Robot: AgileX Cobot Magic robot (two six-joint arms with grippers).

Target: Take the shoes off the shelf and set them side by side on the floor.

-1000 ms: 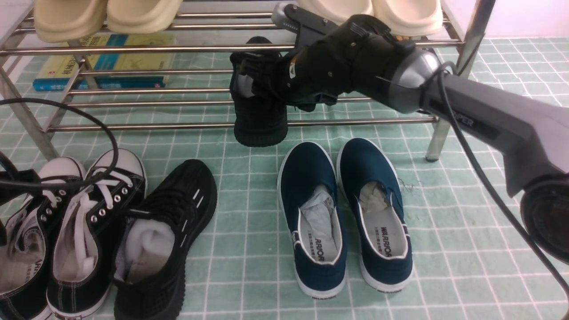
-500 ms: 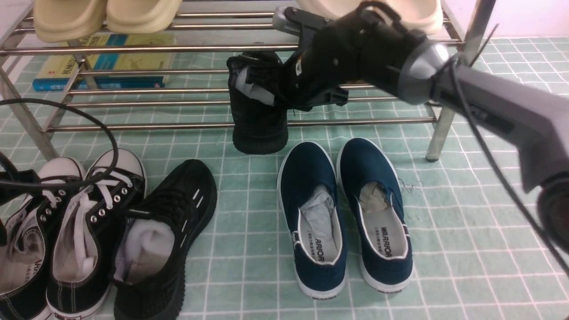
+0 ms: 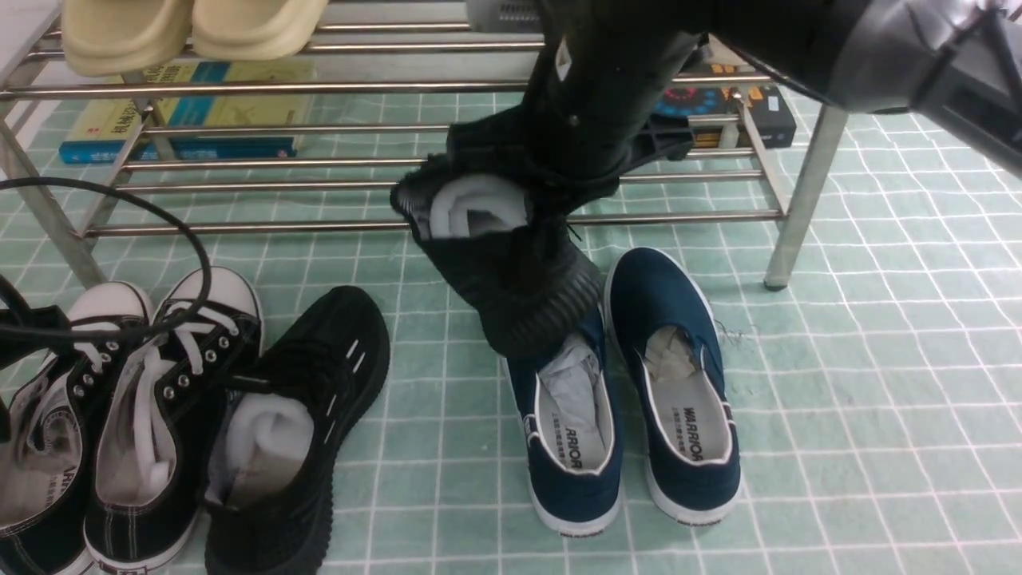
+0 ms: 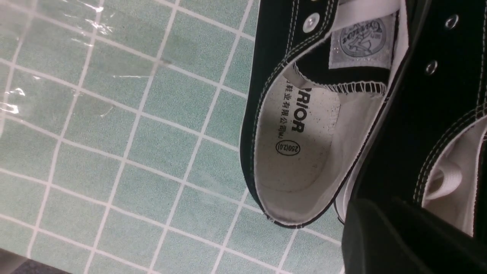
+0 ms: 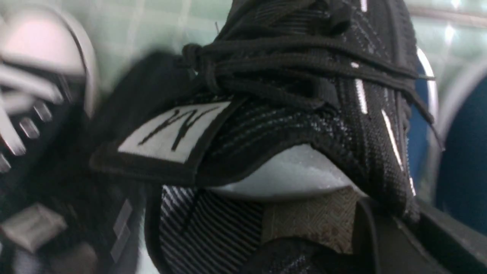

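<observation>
One black knit shoe [image 3: 511, 271] hangs in the air, in front of the shelf [image 3: 399, 226] and over a navy slip-on. My right gripper [image 3: 559, 172] is shut on its collar. The right wrist view shows that shoe [image 5: 296, 99] close up, with its white tongue label, white stuffing and my right gripper [image 5: 380, 220] at its side. The other black knit shoe [image 3: 295, 423] lies on the mint floor [image 3: 878, 359] beside the canvas sneakers. A dark part of my left gripper [image 4: 399, 232] hovers over the canvas sneakers [image 4: 304, 125]; its jaws do not show.
Two navy slip-ons [image 3: 687, 383] stand on the floor below the held shoe. Black canvas sneakers [image 3: 144, 415] sit at the left under a looping cable [image 3: 192, 239]. Cream slippers [image 3: 192, 28] rest on the upper tier, books [image 3: 184, 120] lie behind the rods, and a shelf leg [image 3: 798, 200] stands at right.
The right arm has lifted the black knit shoe off the lower rods and drawn it forward, over the left navy slip-on. The shoe on the floor has not moved.
</observation>
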